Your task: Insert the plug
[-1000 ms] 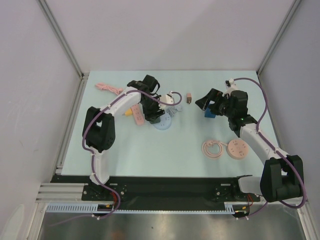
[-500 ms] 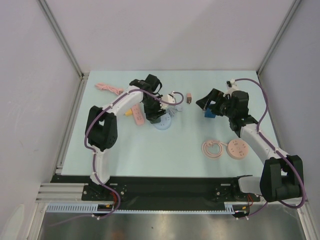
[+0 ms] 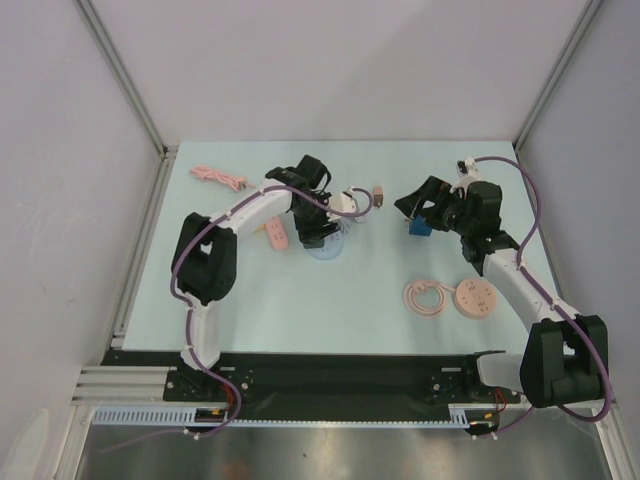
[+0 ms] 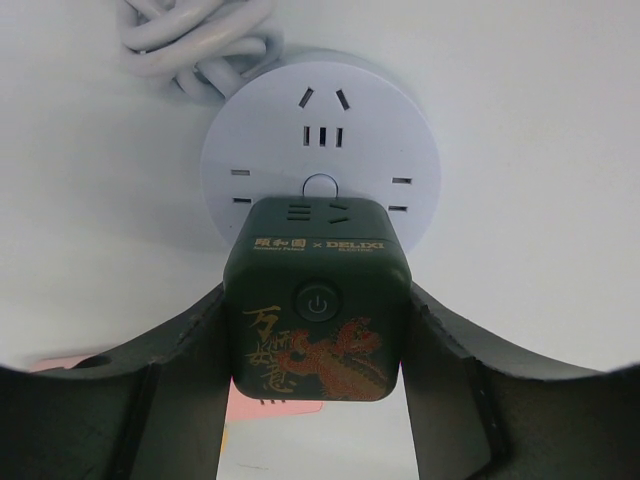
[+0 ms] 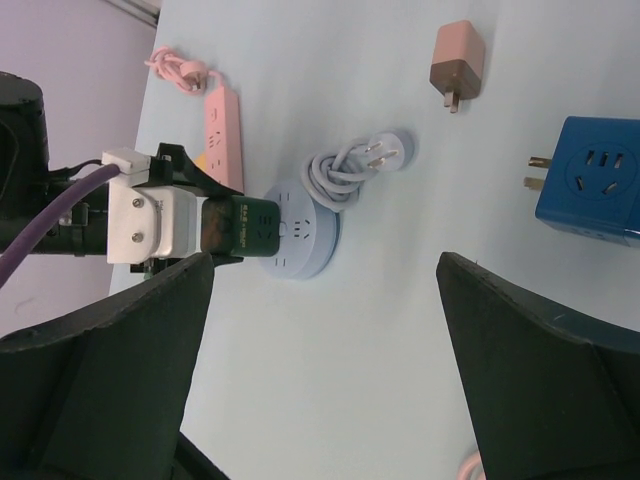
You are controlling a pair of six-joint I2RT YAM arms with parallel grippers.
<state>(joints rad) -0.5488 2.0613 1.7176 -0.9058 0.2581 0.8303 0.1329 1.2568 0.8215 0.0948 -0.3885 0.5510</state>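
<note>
A pale blue-green bench (image 3: 340,310) sits inside plain white walls. Nearest the arm bases, on the right, lies a round pink socket disc (image 3: 475,298) with its pink cord coiled (image 3: 428,297) just beside it; neither pincer is touching them.

Further in, the left pincer (image 4: 316,340) pinches a dark green cube-shaped plug adapter with a gold dragon print (image 4: 316,300) by its two sides. The cube hangs over the near rim of a round pale blue socket hub (image 4: 320,150), whose white cord (image 4: 190,35) is bundled at its far edge. The cube's pins are hidden, so I cannot tell whether they have entered any slots.

To the right, the right pincer (image 5: 325,270) is spread wide and holds nothing, poised close to a blue cube adapter (image 5: 590,185) lying on the bench.

Farthest back lie a small pink-brown charger (image 5: 457,62), a pink power strip (image 5: 222,135) and a loose pink cable (image 3: 218,177).

The step in hand looks like the alignment before insertion. The next move probably calls for matching the hidden pins to one set of slots, then pressing straight in; the light hub may slide unless it is steadied.
</note>
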